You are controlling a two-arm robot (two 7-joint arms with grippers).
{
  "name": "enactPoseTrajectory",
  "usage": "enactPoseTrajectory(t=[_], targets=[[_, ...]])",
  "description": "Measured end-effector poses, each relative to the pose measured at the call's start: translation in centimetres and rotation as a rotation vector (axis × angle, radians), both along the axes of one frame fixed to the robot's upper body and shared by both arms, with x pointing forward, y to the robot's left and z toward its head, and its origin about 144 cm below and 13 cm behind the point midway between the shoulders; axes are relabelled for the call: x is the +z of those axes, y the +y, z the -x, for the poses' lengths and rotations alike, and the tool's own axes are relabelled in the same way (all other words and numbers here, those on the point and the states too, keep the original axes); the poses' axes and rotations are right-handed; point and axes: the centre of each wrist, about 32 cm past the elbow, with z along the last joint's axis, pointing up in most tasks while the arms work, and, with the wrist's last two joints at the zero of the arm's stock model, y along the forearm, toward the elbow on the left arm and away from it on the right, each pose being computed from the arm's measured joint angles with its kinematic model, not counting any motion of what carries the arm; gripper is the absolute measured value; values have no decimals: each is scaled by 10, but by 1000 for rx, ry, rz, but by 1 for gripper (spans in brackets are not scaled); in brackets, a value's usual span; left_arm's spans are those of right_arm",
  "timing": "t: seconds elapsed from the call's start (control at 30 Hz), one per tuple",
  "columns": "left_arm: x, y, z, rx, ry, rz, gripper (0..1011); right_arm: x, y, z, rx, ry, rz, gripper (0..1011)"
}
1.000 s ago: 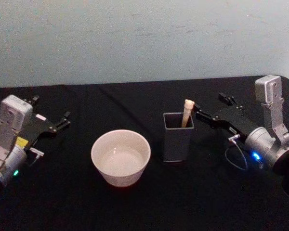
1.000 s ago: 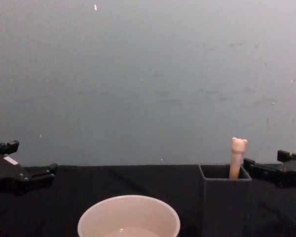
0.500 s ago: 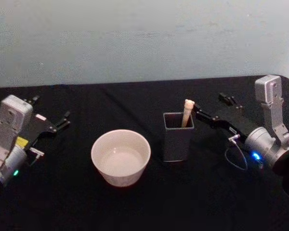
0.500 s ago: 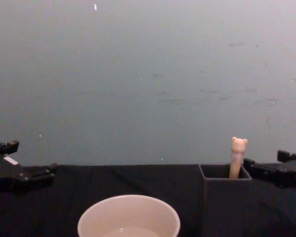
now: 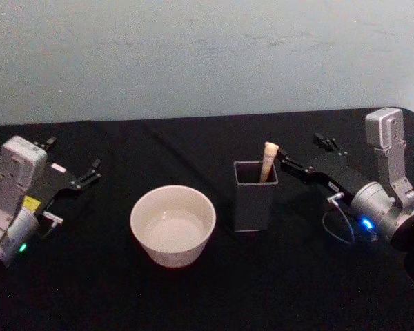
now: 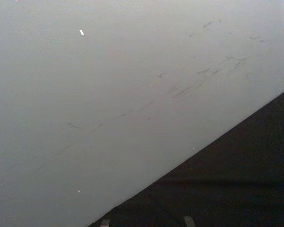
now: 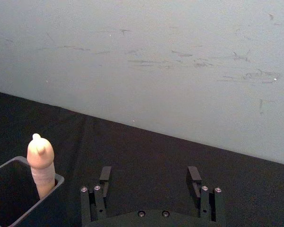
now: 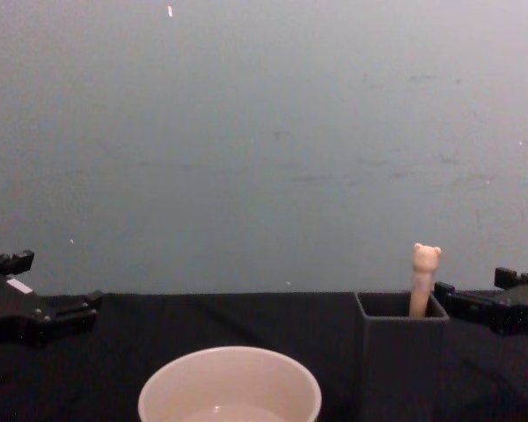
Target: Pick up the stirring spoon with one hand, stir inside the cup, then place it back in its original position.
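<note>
The cup (image 5: pixel 172 225) is sitting nearest me on the black counter (image 5: pixel 193 296), mid-front. Just beyond it, the stirring spoon (image 5: pixel 268 161) is standing in the dark holder (image 5: pixel 254 196). My right gripper (image 5: pixel 300 155) is hovering released beside the spoon handle. My left gripper (image 5: pixel 72 165) is resting released near the counter's left edge.
</note>
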Motion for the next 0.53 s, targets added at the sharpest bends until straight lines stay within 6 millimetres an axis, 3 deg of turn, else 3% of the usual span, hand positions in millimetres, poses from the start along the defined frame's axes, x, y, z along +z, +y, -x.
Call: enactPoseTrajectory(t=[0.53], targets=[[0,0,0,0,0,0,1001,0,0,0,0,0,0,1000]])
